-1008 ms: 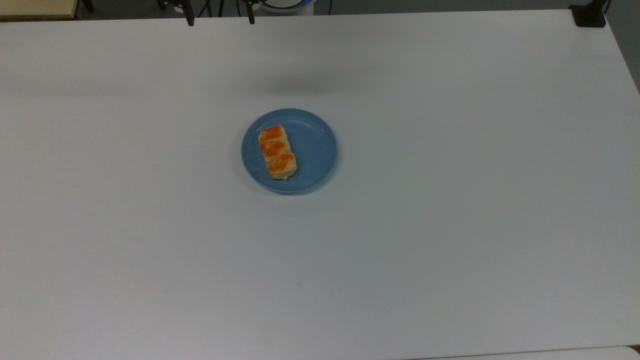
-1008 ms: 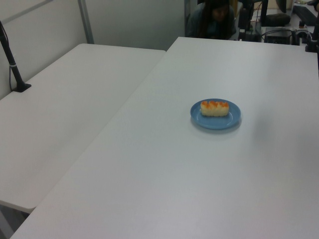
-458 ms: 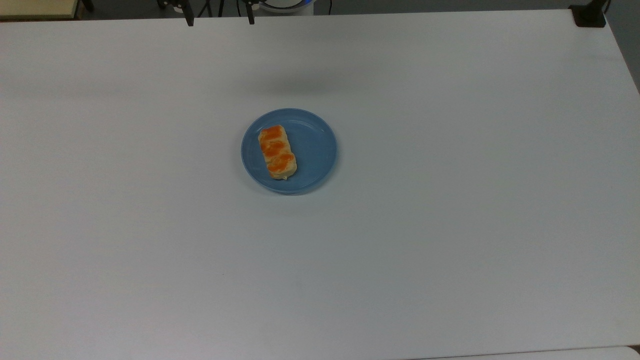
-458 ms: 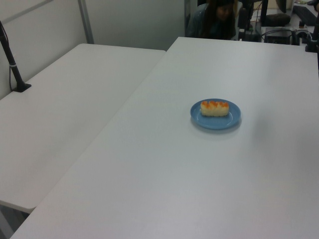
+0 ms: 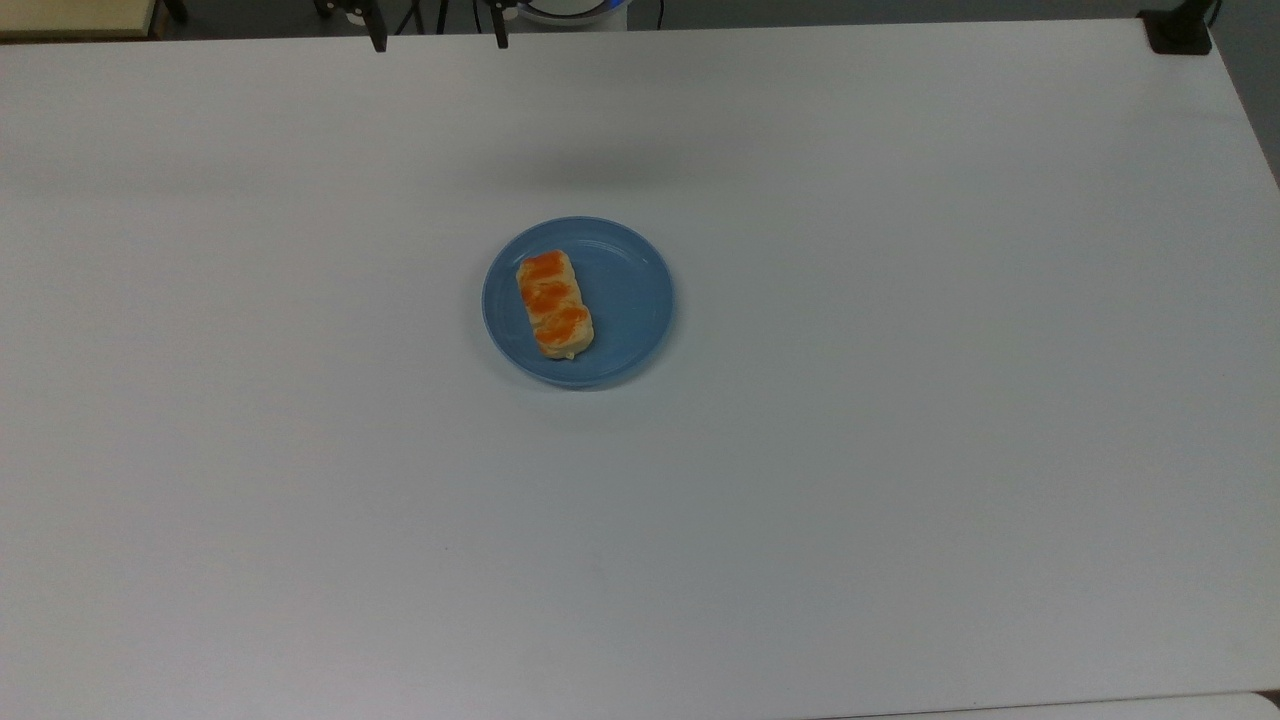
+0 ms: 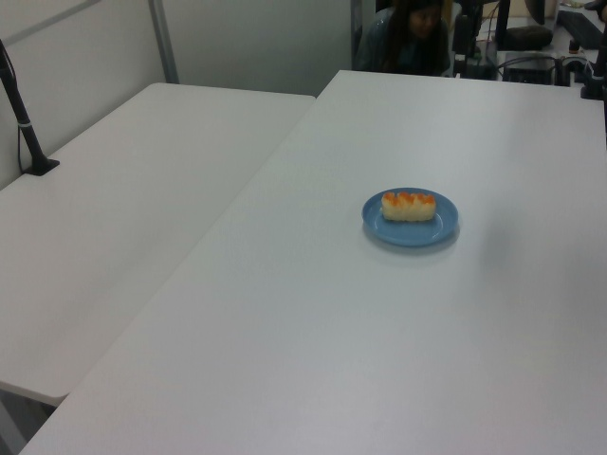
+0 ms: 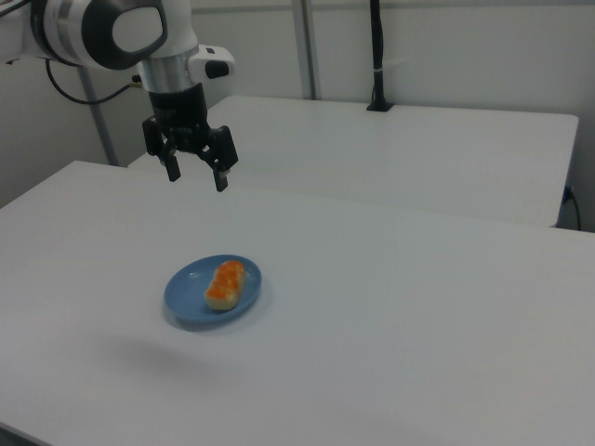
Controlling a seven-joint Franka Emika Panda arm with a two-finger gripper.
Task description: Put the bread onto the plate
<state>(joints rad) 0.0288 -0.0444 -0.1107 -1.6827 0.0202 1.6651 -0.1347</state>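
Pale-yellow bread (image 7: 224, 283) lies flat inside the blue plate (image 7: 186, 299) at lower left of the right view, long axis toward the frame's upper right, while the hand (image 7: 195, 177), fingers spread and grasping nothing, hangs well above it toward upper left over the white counter (image 7: 418, 307); placement judged complete.

A small oblong pale-yellow bread piece (image 5: 555, 304) carries three orange-brown glazed patches along its top. The round light-blue plastic plate (image 5: 630, 300) shows faint concentric rings on its face. The flat white table (image 5: 900, 400) is plain and unpatterned, and the two-finger gripper (image 7: 197, 175) is black below a white-and-grey arm.
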